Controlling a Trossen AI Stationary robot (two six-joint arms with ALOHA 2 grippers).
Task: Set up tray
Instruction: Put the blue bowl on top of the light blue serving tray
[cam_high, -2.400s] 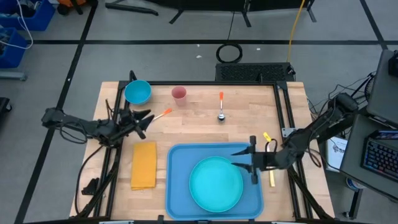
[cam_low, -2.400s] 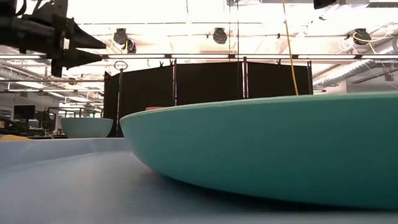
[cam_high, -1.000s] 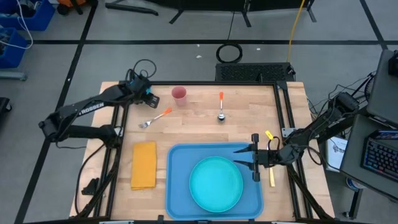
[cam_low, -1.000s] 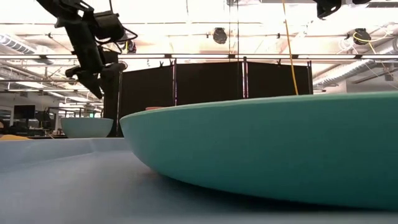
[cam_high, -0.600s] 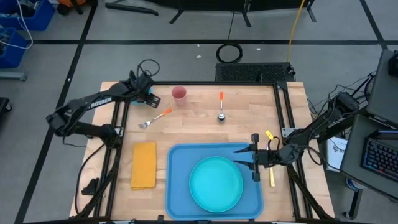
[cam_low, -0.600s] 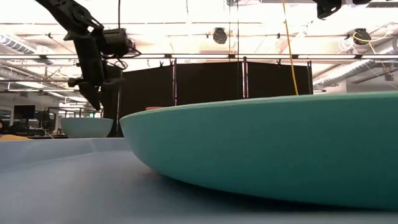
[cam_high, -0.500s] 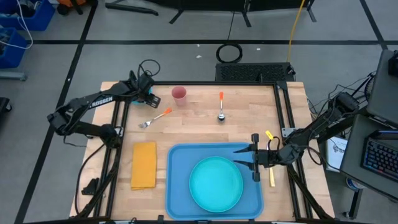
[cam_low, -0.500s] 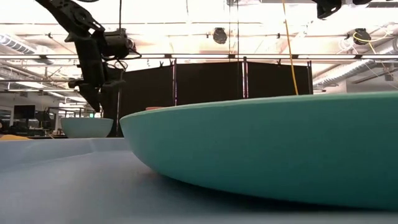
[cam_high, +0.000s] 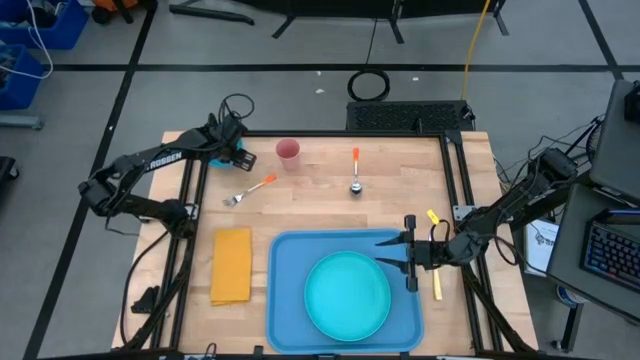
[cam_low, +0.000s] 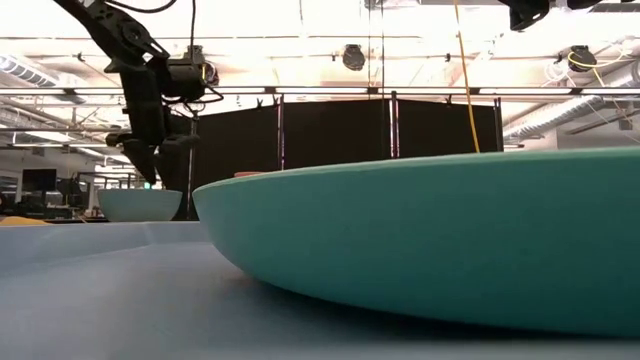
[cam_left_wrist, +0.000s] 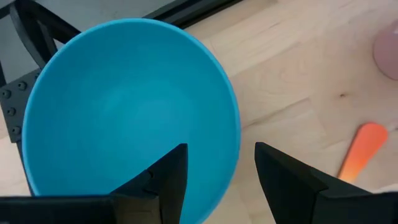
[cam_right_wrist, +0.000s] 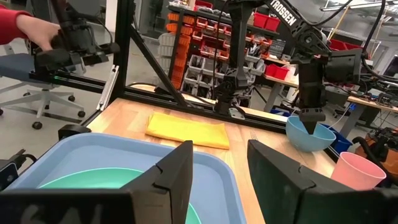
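From above, the blue tray (cam_high: 345, 295) sits bottom centre on the worktop (cam_high: 320, 205), teal plate (cam_high: 347, 295) on it. The bowl hides under the left gripper (cam_high: 232, 152) there, but the left wrist view shows the blue bowl (cam_left_wrist: 127, 115), fingers apart straddling its rim. Right gripper (cam_high: 400, 254) hovers spread, empty, over the tray's right edge.

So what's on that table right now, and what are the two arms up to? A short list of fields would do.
tray: blue, near edge of the wooden table
plate: teal, on the tray
napkin: yellow, left of the tray
bowl: blue, far left corner
cup: pink
left gripper: open, straddling the bowl's rim
right gripper: open, over the tray's right edge
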